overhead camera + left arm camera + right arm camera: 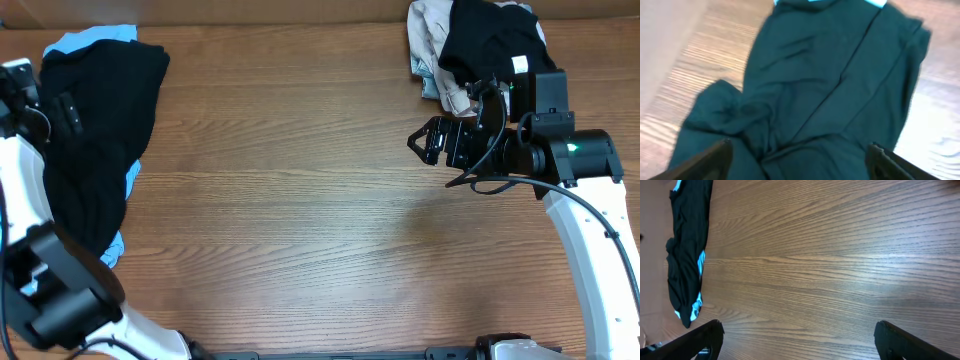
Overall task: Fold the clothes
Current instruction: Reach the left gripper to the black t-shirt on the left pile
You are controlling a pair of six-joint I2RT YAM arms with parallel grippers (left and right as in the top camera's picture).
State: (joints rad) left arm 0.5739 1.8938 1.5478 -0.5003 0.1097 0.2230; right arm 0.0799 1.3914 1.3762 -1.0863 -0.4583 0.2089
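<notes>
Nearest us on the brown wood-grain table [300, 230], a sliver of the light blue tee [113, 250] peeks out at the table's left edge. It sits under the large plain black shirt [95, 140], which lies crumpled in a long strip running up that left side. Over the table's middle right, the right gripper [428, 140] hangs with its fingers [700, 340] spread wide. There's bare table wood between them, and the shirt is well apart across the table. Further up the table's left side, the left gripper [62, 108] is over the black shirt, fingers [715, 160] apart, with rumpled cloth spanning the gap; whether they touch it, I can't tell. At the table's far right corner, a crumpled beige piece [428, 45] and a folded black piece [490, 40] sit heaped together.
</notes>
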